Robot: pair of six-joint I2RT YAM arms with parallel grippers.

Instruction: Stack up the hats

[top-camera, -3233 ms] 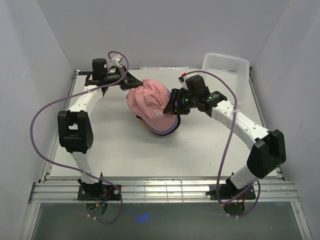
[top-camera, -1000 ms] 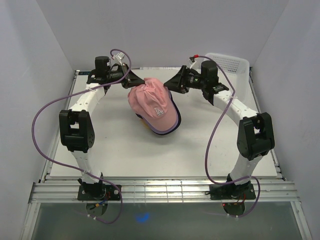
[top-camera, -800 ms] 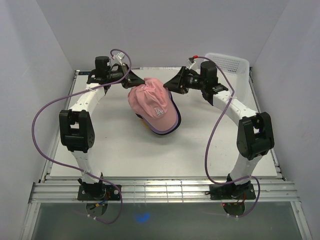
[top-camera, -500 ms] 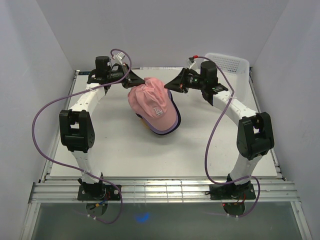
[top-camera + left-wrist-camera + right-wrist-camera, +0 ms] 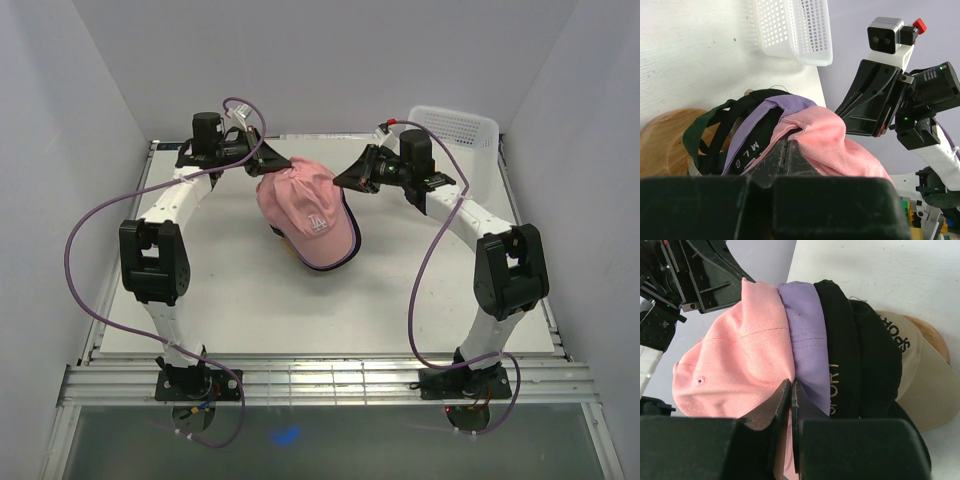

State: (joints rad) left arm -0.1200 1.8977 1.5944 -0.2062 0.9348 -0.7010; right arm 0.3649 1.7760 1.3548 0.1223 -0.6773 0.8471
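Note:
The hats sit stacked on a wooden stand (image 5: 934, 336), with the pink hat (image 5: 305, 205) on top. Below it the right wrist view shows the lavender hat (image 5: 807, 340), a black hat (image 5: 855, 355) and the tan hat (image 5: 925, 387). A dark green hat (image 5: 700, 131) shows in the left wrist view. My left gripper (image 5: 268, 163) is shut on the pink hat's back edge (image 5: 820, 137). On the far right side, my right gripper (image 5: 345, 180) is shut, pinching the pink hat's rim (image 5: 740, 350) at the seam with the lavender one.
A white mesh basket (image 5: 452, 126) stands at the back right corner, also seen in the left wrist view (image 5: 795, 27). White walls close in the table (image 5: 230, 300) on three sides. Both arms reach toward the stack from either side.
The right gripper, open a second ago beside the pink hat, has closed on its rim. The left gripper stays shut on the hat. The stack has barely shifted.

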